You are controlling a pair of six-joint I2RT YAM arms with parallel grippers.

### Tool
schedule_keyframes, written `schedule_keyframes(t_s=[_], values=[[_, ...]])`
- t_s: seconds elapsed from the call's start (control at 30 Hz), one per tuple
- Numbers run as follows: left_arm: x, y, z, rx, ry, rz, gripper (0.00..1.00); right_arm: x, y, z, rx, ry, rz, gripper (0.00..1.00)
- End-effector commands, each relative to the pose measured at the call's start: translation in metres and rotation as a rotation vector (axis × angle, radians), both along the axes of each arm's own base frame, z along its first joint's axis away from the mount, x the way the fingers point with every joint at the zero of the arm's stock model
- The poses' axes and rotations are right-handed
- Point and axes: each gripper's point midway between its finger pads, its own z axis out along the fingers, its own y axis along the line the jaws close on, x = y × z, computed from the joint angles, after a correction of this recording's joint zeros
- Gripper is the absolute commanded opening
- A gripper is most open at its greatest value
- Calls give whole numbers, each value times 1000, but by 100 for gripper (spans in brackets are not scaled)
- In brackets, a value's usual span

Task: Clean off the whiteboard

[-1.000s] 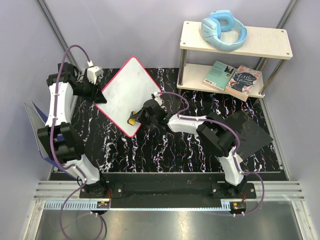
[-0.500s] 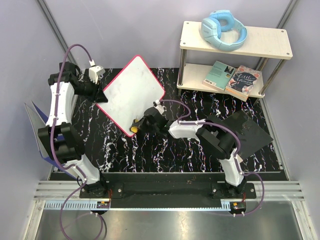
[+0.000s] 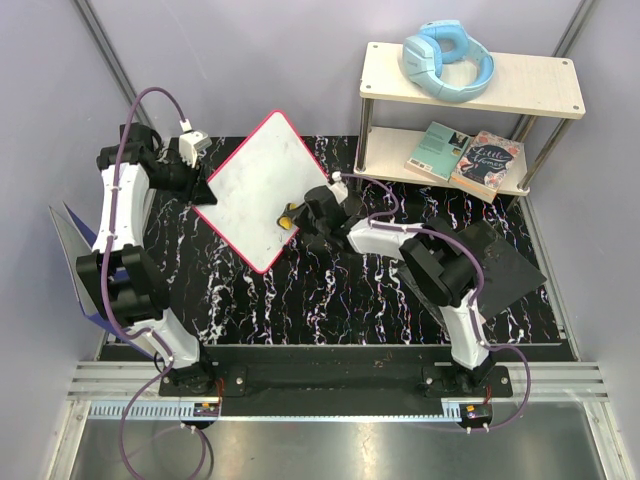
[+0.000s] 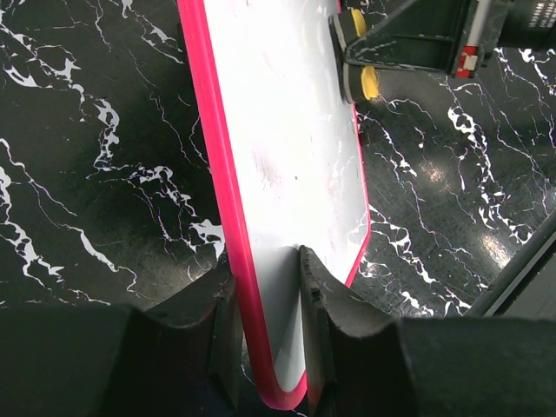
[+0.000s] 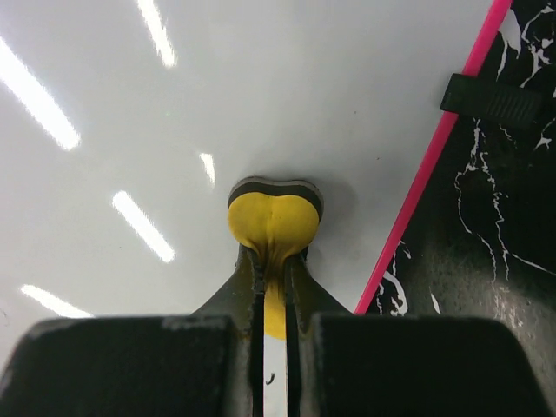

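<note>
The whiteboard (image 3: 262, 185), white with a red-pink rim, is held tilted above the black marble table. My left gripper (image 3: 200, 185) is shut on its left corner; in the left wrist view the rim (image 4: 221, 174) runs between my fingers (image 4: 326, 304). My right gripper (image 3: 300, 217) is shut on a yellow eraser (image 3: 288, 216) with a dark felt face, pressed against the board's right side. In the right wrist view the eraser (image 5: 274, 221) sits on the white surface (image 5: 174, 104) near the pink rim (image 5: 434, 165). A faint smudge shows on the board (image 4: 265, 165).
A two-tier wooden shelf (image 3: 520, 80) at the back right holds blue headphones (image 3: 448, 60) on top and two books (image 3: 465, 158) below. A black flat pad (image 3: 495, 262) lies at the right. A blue-grey folder (image 3: 75, 250) leans at the left edge.
My right gripper has moved the eraser from the board's lower edge up and to the right across it. The board has tilted slightly; my left gripper holds it in the same place.
</note>
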Motion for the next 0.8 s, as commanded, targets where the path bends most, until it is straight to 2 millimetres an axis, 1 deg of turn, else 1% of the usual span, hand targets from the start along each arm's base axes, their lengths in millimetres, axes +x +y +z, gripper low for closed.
schedule_keyframes(t_s=[0.0,0.03,0.1,0.13,0.2,0.23,0.3,0.33,0.43,0.5,0.6,0.63,0.73,0.77], values=[[16,5,8,74,-109,-55,0,0,21,-1,6,-14,63,0],[16,5,8,75,-110,-56,0,-6,25,-7,7,3,80,0],[17,5,8,72,-109,-52,0,-18,31,-9,-1,11,112,0],[17,5,8,71,-106,-51,0,-30,37,-10,-10,16,133,0],[18,5,9,67,-105,-47,0,-46,39,-16,-40,42,167,0],[19,4,10,62,-107,-48,0,-58,43,-19,-49,57,190,0],[19,3,11,53,-105,-45,0,-71,43,-23,-61,67,212,0],[19,3,11,48,-105,-45,0,-80,47,-24,-65,70,230,0],[20,0,13,35,-103,-46,0,-93,52,-29,-64,88,259,0],[21,1,15,32,-104,-41,0,-103,57,-39,-71,116,289,0],[21,0,15,33,-104,-41,0,-111,58,-52,-50,163,307,0],[21,1,15,32,-105,-40,0,-116,61,-53,-32,185,321,0],[20,1,14,33,-103,-43,0,-119,63,-60,-14,217,323,0],[20,1,14,32,-101,-42,0,-119,65,-57,-9,217,324,0]])
